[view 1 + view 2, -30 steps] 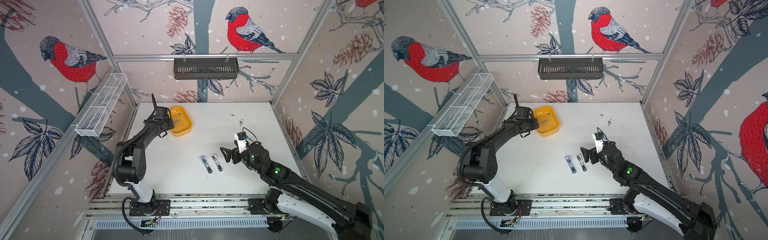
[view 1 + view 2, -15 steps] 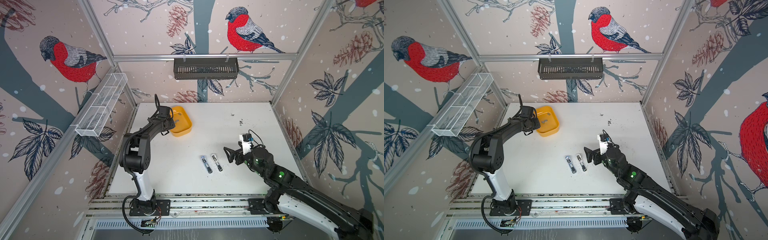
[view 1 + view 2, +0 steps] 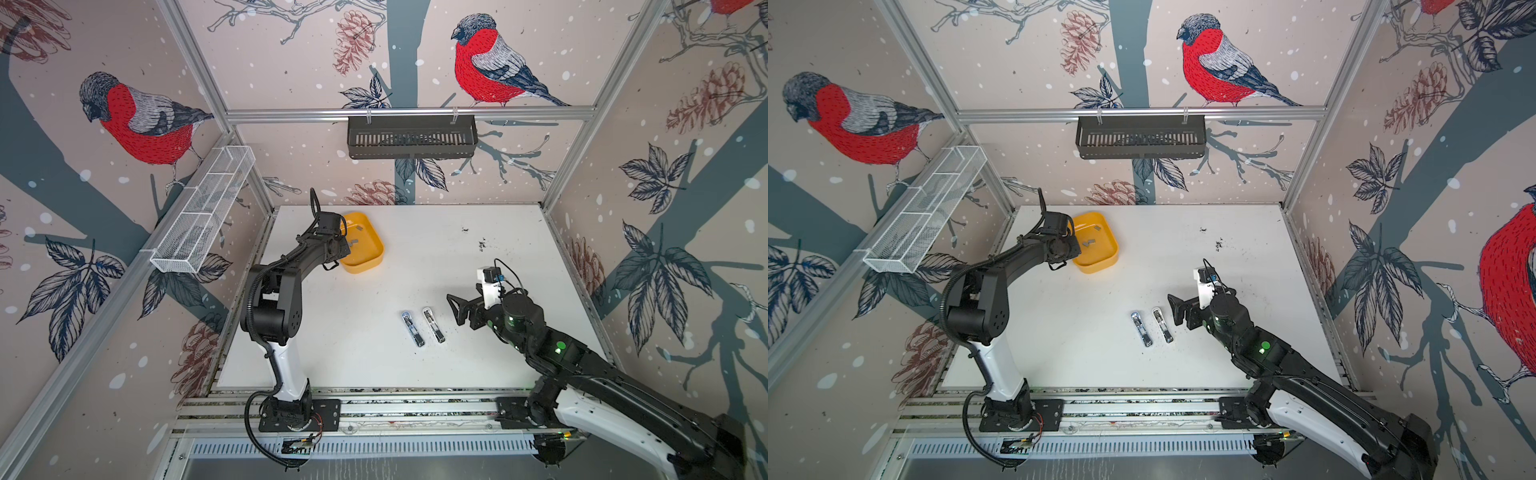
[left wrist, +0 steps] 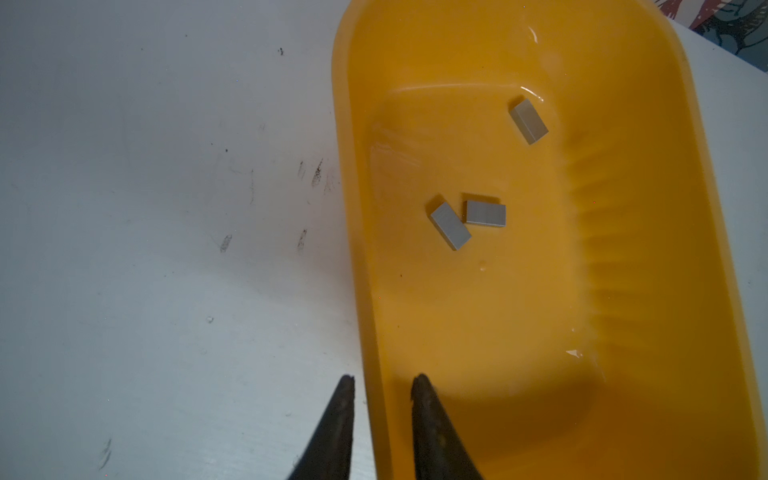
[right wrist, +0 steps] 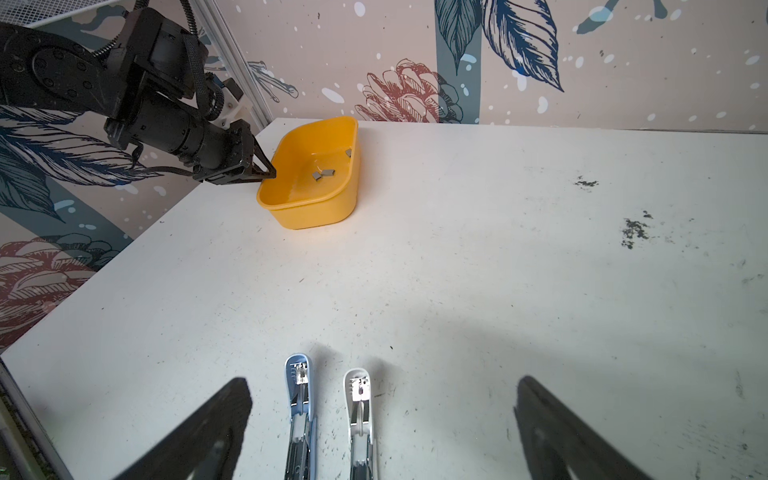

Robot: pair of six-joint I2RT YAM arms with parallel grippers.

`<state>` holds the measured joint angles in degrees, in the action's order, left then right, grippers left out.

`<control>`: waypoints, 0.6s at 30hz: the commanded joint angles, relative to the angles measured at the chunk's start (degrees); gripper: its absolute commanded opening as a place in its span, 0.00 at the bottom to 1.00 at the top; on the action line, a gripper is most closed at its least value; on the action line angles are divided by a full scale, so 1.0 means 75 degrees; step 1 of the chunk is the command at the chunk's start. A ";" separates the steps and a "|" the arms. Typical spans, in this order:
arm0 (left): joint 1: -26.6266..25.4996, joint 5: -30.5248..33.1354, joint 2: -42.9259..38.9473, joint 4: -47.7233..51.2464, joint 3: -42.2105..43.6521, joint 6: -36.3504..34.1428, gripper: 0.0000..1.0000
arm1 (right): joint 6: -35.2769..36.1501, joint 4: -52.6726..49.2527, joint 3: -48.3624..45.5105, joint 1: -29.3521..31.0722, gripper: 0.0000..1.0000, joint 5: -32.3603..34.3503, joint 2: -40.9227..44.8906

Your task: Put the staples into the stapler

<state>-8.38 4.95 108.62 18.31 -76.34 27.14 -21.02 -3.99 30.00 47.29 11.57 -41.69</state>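
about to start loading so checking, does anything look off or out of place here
One thing: the left gripper straddles the rim of the yellow tray, one finger inside, one outside, not at the three staples lying in it. Dark specks litter the table. Both staplers lie neatly side by side.

left tool (image 4: 382, 377): only two finger ends show, rest past frame edge; hidden under its wrist in both top views
yellow tray (image 4: 623, 291): cut by frame edge
staples (image 3: 1089, 243): tiny flecks in a top view, count unclear
blue stapler (image 5: 300, 419), white stapler (image 5: 360, 419): rear ends cut off
right tool (image 5: 382, 381): fingers blurred, cropped
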 commanded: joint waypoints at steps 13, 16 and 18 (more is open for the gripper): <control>-0.0098 0.0381 0.0117 0.0043 -0.0064 0.0133 0.16 | -0.0011 0.0297 -0.0014 -0.0059 1.00 -0.0019 -0.0096; -0.0106 0.0418 0.0107 0.0067 -0.0052 0.0136 0.14 | -0.0011 0.0297 -0.0004 -0.0059 1.00 -0.0042 -0.0101; -0.0123 0.0435 0.0097 0.0078 -0.0047 0.0124 0.13 | -0.0015 0.0297 -0.0004 -0.0060 1.00 -0.0042 -0.0111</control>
<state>-9.17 7.05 109.43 18.44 -76.53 27.18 -20.99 -2.92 29.93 46.83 11.53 -42.44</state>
